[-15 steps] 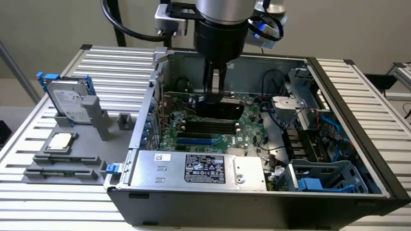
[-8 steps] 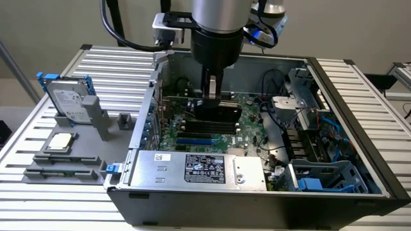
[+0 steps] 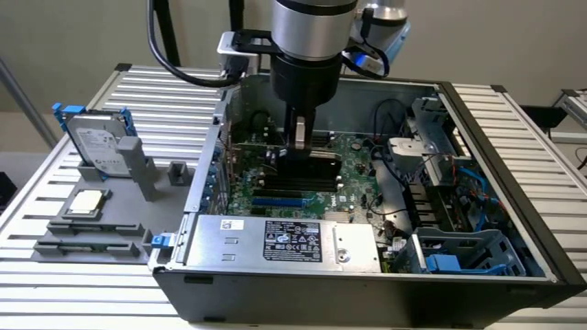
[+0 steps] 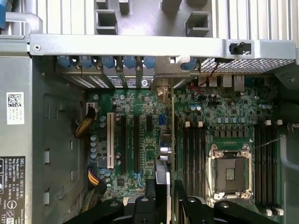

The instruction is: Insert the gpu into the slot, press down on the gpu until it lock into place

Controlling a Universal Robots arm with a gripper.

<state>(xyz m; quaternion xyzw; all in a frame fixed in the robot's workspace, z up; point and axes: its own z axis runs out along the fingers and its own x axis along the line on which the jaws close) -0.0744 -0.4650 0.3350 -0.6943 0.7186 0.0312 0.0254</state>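
My gripper (image 3: 300, 148) reaches down into the open computer case and is shut on the gpu (image 3: 312, 160), a dark card held on edge just above the motherboard. In the wrist view, the gpu (image 4: 162, 175) runs as a thin edge from between my black fingers (image 4: 149, 200) toward the case's rear wall, where its silver bracket (image 4: 161, 93) sits. A stretch of the bright-blue slot (image 4: 162, 120) shows beside the card's edge. In the exterior view the slot (image 3: 278, 203) lies just in front of the gripper. I cannot tell whether the card is seated.
The grey metal box with a white label (image 3: 284, 240) fills the case's near side. Black memory slots (image 4: 194, 154) and the silver processor socket (image 4: 230, 170) lie beside the card. A white slot (image 4: 110, 140) stands on its other side. The hard drive (image 3: 96, 141) rests outside on the table.
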